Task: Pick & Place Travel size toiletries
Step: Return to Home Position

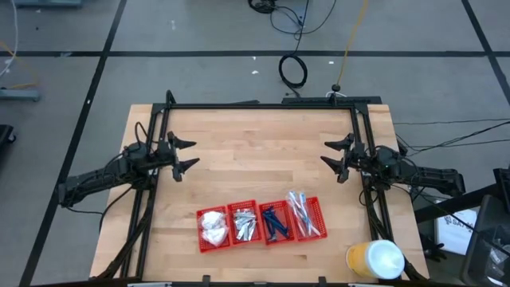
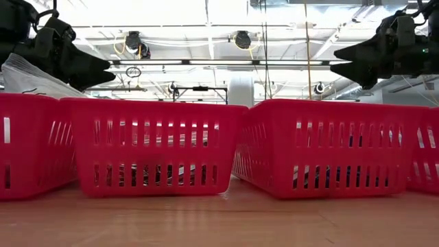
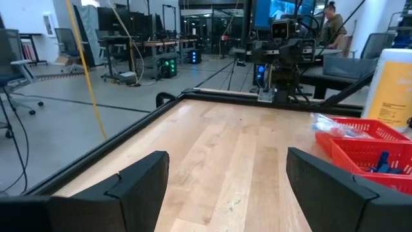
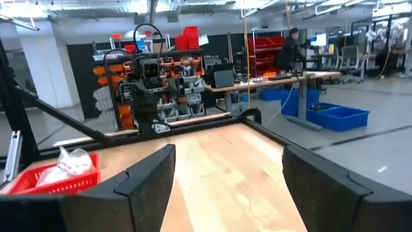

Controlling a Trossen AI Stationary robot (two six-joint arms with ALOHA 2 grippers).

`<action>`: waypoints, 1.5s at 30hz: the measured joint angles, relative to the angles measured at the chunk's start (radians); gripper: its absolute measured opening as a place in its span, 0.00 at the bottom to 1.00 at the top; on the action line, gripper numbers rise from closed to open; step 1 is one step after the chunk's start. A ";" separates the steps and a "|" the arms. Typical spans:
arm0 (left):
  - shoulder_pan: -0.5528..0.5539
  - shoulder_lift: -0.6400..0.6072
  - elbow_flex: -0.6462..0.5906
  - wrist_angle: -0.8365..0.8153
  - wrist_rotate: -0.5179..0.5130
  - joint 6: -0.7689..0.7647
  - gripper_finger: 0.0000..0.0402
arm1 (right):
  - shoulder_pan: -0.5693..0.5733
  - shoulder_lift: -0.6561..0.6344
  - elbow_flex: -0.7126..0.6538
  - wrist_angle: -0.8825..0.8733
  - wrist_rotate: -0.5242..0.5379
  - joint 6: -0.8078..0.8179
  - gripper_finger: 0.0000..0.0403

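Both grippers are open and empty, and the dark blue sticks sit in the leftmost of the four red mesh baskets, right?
Not quite: the high view shows the dark blue thin-handled sticks in the third red mesh basket from the picture's left; the leftmost basket holds white soft packets. Left gripper and right gripper are open and empty.

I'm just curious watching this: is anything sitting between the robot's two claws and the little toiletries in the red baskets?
Nothing visible. Only bare wooden tabletop lies between the left gripper, the right gripper and the red baskets holding the toiletries. The yellow bottle stands off near the table's corner, outside either path.
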 joint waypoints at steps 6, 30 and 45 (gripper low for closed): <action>0.000 0.000 0.000 0.000 -0.003 0.000 0.77 | 0.000 0.005 -0.001 0.001 0.001 0.034 0.68; 0.000 0.000 0.001 0.001 -0.002 -0.003 0.77 | 0.000 0.005 -0.002 0.002 0.001 0.019 0.67; 0.000 0.000 0.001 0.001 -0.002 -0.003 0.77 | 0.000 0.005 -0.003 0.002 0.001 0.019 0.67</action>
